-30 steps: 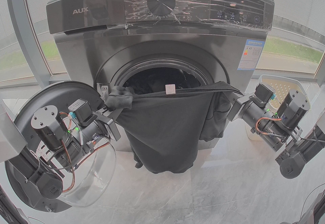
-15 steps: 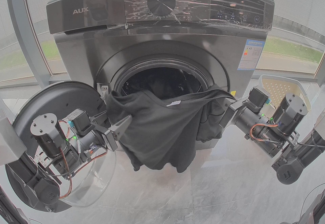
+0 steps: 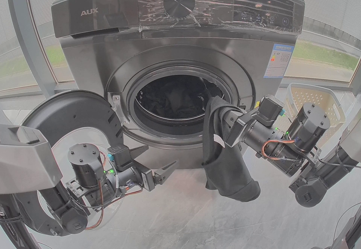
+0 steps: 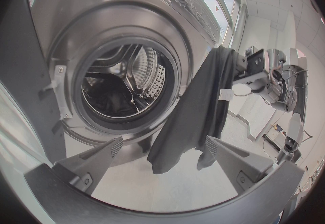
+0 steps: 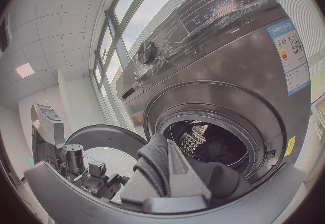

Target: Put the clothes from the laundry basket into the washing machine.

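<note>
A black garment hangs from my right gripper, which is shut on its top edge just in front of the right rim of the washing machine's round opening. The cloth droops almost to the floor. In the right wrist view the fabric is bunched against one finger. My left gripper is open and holds nothing, low in front of the machine, below and left of the opening. Dark clothes lie inside the drum. The laundry basket stands to the right of the machine.
The machine's door is swung wide open to the left, behind my left arm. Grey tiled floor spreads in front of the machine. Large windows stand behind it.
My left gripper let go of the garment, opened and moved down and to the right. My right gripper carried the garment left toward the opening, and it now hangs from that gripper alone.
</note>
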